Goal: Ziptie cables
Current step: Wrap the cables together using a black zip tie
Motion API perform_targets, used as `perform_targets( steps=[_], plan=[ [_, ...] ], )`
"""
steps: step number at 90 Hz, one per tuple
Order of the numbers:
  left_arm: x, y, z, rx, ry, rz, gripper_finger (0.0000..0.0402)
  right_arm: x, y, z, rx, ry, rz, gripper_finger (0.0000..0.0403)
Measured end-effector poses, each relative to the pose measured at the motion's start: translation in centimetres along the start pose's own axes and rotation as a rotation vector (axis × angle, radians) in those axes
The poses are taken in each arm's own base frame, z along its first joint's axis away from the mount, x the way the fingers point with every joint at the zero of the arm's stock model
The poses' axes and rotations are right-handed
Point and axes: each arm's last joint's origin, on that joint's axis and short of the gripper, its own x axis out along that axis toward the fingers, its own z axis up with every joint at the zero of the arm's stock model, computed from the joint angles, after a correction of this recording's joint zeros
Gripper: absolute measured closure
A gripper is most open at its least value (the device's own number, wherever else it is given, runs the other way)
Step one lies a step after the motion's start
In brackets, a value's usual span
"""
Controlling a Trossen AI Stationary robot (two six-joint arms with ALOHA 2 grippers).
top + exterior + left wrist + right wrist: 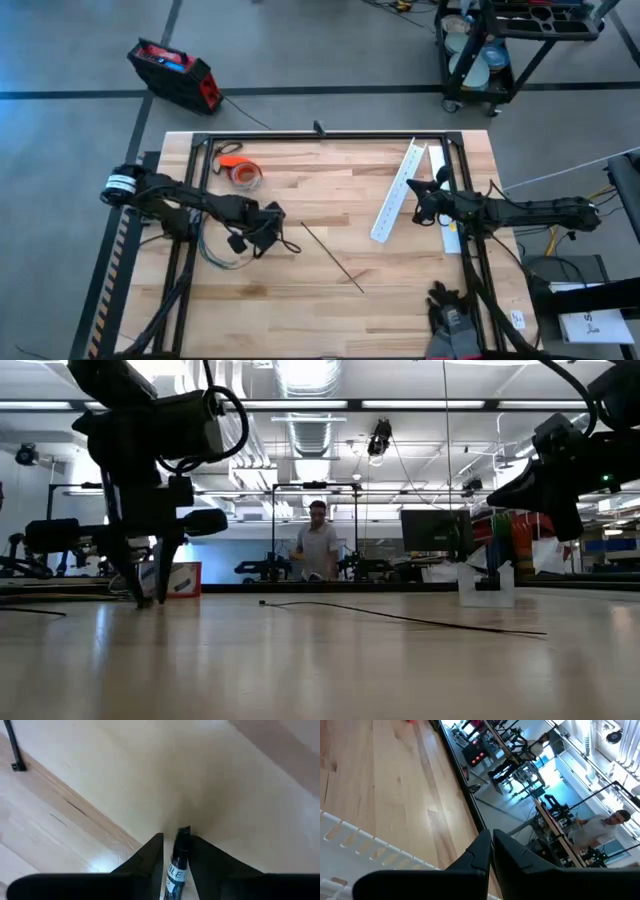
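Cables (pixel 222 247), a loose green, blue and dark bundle, lay on the table (pixel 330 300) at its left side, and we saw the left gripper (pixel 268 225) low over them; in the left wrist view its fingers (pixel 150 855) pinched a dark, labelled end of the bundle (pixel 178 860) between them. The ziptie (pixel 333 258) lay as a thin dark strip on bare wood near the table's middle, apart from the bundle and from both grippers. The right gripper (pixel 420 208) waited beside the long white slotted channel (pixel 397 192), its fingers pressed together with nothing between them. We judged the grip narrow: only a tip was held, so a lift could let the wires slide out or fan apart. We also judged that so thin a strip, flat on the wood, might escape a pinch, and that dragged wires could push it away.
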Motion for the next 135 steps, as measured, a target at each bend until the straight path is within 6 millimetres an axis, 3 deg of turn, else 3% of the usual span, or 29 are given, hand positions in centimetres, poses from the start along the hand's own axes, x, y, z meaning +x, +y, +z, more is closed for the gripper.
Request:
perform_targets(
  steps=[50,92,120,135],
  plan=[
    [-0.1,0.1,-0.7,-0.025,0.148,0.081,0.0326,0.0,0.0,0.0,0.000,0.000,0.000,0.0396],
    [0.9,0.1,-2.3,-0.116,0.114,0.033,0.0327,0.0,0.0,0.0,0.000,0.000,0.000,0.0396],
    [1.5,-0.1,-3.0,-0.168,0.098,0.038,0.0388,0.0,0.0,0.0,0.000,0.000,0.000,0.0396],
    [1.3,0.6,-2.5,-0.263,0.063,0.089,0.0391,0.0,0.0,0.0,0.000,0.000,0.000,0.0396]
  ],
)
